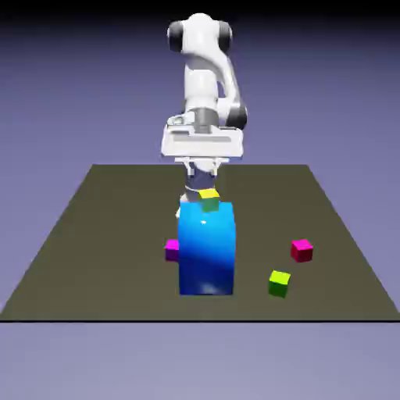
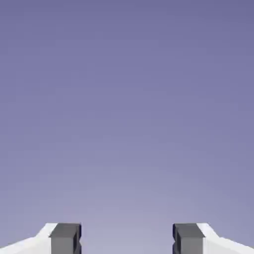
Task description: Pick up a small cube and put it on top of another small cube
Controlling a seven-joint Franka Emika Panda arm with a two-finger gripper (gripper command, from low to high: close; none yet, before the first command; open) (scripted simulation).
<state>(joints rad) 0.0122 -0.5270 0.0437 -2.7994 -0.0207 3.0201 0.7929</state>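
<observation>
1. Nearest the camera, a dark table [image 1: 101, 266] spreads its front edge across the exterior view, set against a blue-violet backdrop [image 1: 70, 101].
2. White and jointed, the robot arm [image 1: 201, 74] rises at the far side of the table, near the middle of the exterior view.
3. Glossy and blue, a large block [image 1: 206, 254] with curved shading stands on the table at about the exterior view's center.
4. Fingers spread wide, the gripper [image 2: 127, 239] holds nothing; the hand view shows only backdrop between and beyond its grey tips.
5. Four small cubes, alike in size, complete the scene. A yellow-topped cube [image 1: 208, 200] appears at the blue block's upper edge; whether it rests there cannot be told. A green cube [image 1: 279, 283] sits on the table toward the front, at the exterior view's right, apart from the block. A crimson cube [image 1: 301, 251] lies farther back and more to the right. A purple cube [image 1: 172, 251] shows at the block's left side, partly hidden by it. Which cubes are to be stacked cannot be told.
</observation>
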